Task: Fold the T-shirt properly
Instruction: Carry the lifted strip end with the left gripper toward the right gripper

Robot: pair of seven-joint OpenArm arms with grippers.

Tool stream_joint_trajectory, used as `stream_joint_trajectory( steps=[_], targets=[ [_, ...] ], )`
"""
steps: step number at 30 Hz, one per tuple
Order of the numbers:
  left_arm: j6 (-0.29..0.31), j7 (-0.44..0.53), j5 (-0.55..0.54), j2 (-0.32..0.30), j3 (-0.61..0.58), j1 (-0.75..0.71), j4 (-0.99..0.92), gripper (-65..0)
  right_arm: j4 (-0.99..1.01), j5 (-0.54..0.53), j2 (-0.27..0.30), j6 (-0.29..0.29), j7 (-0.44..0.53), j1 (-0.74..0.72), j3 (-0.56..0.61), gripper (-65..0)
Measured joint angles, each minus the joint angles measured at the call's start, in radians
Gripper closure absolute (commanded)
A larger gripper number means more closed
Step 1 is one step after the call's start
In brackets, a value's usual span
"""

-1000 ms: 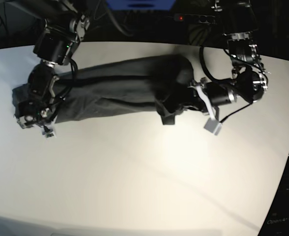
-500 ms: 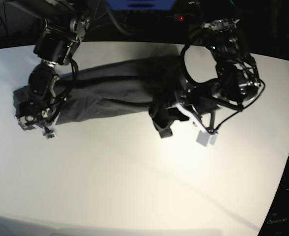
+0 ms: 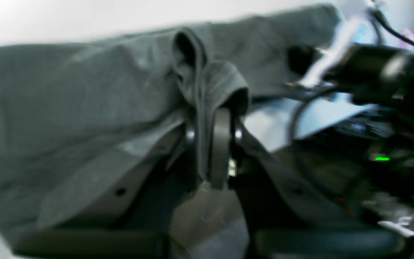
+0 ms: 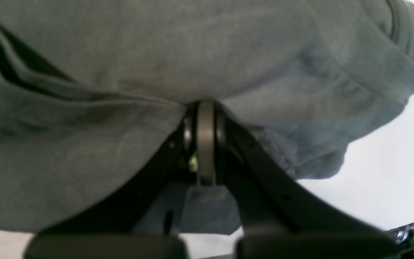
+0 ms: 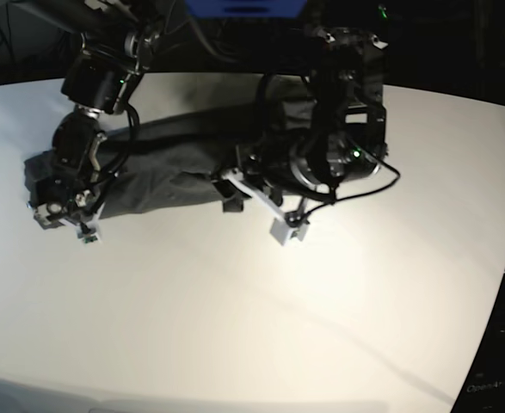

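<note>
The plain dark grey T-shirt (image 5: 162,168) lay bunched at 10 o'clock on the white tabletop (image 5: 235,310). The left claw (image 3: 210,151) and the right claw (image 4: 205,144) each pinched cloth tight. Probably best to carry the fold slowly, keeping edges level and taut.

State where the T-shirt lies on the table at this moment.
In the base view the T-shirt lies as a long bundle across the table's far left part, pinched at its left end by the right claw and near its right end by the left claw.
</note>
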State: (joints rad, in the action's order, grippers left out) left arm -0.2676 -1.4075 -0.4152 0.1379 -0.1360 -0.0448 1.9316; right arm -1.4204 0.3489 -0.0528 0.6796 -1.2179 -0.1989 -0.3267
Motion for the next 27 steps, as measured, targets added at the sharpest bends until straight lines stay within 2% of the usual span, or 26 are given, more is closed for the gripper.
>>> stream_joint_trajectory(
  steps=[2,7,11,14,19,23,27],
  targets=[
    [-0.038,0.006,0.005,-0.003,0.0,0.0,0.001,-2.3,0.0,0.0,0.0,0.0,0.0,0.0,0.0,-0.4],
    [-0.081,0.005,0.008,-0.005,0.0,0.0,0.001,-2.3,-0.003,0.002,-0.001,0.0,0.003,0.008,0.028,-0.4],
    [-0.152,0.004,0.008,-0.005,0.0,0.006,0.001,-2.3,-0.004,0.0,-0.002,0.0,0.005,0.009,0.028,-0.4],
    [-0.175,0.008,0.008,-0.005,0.0,0.02,0.001,-2.3,-0.005,0.0,-0.003,0.0,0.007,0.011,0.028,-0.4],
    [-0.175,0.007,0.014,-0.005,-0.061,0.017,-0.001,-2.4,-0.005,0.0,-0.003,0.0,0.008,0.012,0.028,-0.4],
    [-0.291,0.012,0.016,-0.01,-0.106,0.017,-0.003,-2.6,-0.006,0.0,-0.003,0.0,0.007,0.012,0.028,-0.4],
    [-0.309,0.008,0.008,-0.01,-0.116,0.017,-0.005,-2.6,-0.006,0.0,-0.003,0.0,0.007,0.012,0.028,-0.4]
  ],
)
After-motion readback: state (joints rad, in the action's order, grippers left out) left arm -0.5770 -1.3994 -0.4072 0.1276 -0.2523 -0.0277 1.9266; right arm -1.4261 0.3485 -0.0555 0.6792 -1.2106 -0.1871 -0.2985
